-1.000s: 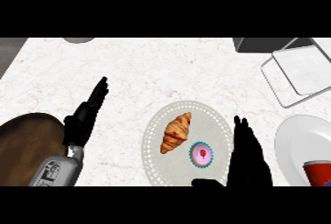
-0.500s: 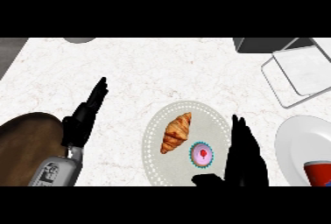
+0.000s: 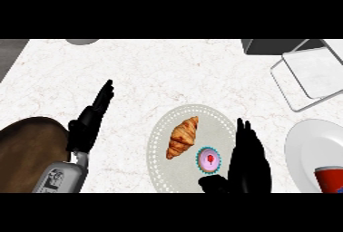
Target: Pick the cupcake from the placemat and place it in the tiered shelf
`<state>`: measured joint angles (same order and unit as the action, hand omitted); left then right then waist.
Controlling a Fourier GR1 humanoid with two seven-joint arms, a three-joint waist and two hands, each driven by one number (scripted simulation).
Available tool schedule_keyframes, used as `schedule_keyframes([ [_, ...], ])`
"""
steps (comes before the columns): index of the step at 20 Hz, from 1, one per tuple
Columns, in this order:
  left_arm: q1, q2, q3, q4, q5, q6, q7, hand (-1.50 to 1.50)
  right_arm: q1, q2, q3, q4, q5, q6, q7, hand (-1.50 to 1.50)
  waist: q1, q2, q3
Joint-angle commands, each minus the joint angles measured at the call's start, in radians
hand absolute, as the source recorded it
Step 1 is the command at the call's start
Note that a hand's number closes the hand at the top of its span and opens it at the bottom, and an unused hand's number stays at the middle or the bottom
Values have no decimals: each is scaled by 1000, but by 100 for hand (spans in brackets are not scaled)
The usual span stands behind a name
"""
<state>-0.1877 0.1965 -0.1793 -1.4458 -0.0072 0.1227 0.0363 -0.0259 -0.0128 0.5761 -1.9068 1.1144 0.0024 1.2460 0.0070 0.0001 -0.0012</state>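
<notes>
**Right hand closes in on the cupcake**

Leftward and a little lower is where the right hand (image 3: 249,163) has shifted since a second ago, so it now sits just beside the cupcake (image 3: 209,159), at the cake's 3 o'clock. Nothing else has changed place.

The cupcake, pink with a red dot on top, rests on the round placemat (image 3: 221,118) at its 5 o'clock part, just below the croissant (image 3: 183,137). The tiered shelf (image 3: 309,77) stands well apart, up at 2 o'clock from the mat.

To do the grasp well, the hand should likely bring the fingers (image 3: 242,133) round the cake's far side while the thumb (image 3: 213,183) comes in from below, squeezing the wrapper and not the icing. The croissant lies near, so any sideways sweep risks nudging it. Lift straight up before heading toward the shelf, and pass over the white plate (image 3: 305,145) and the red cup (image 3: 331,178) at the right.

Right hand's fingers are straight and pressed together, pointing to 12 o'clock, thumb spread out toward 9 o'clock beneath the cake; it pinches nothing yet. The left hand (image 3: 90,120) hovers over the counter (image 3: 167,68) at the view's left, fingers straight.
</notes>
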Motion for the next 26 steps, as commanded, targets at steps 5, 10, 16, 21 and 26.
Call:
schedule_keyframes([
  [5, 51, 42, 35, -9, 28, -57, -46, 0, -34, 12, 9, 54, -20, -59, 241, -150, 4, -1, 0],
  [10, 5, -23, -8, -10, -28, 7, 18, 0, -50, 12, 48, 123, -56, -129, 232, -150, -1, 1, 1],
  [16, -37, -26, 27, 57, -20, -8, -36, 0, -66, 12, 40, 166, -75, -132, 236, -150, -7, 3, 0],
  [21, -23, -15, 61, 108, -2, -36, -84, 0, -36, 12, -47, 189, -114, -41, 91, 150, -13, 4, 0],
  [26, 49, -7, 40, -6, 3, -60, -35, 0, -42, 12, 52, 236, -15, -107, 137, 150, -2, -1, 1],
])
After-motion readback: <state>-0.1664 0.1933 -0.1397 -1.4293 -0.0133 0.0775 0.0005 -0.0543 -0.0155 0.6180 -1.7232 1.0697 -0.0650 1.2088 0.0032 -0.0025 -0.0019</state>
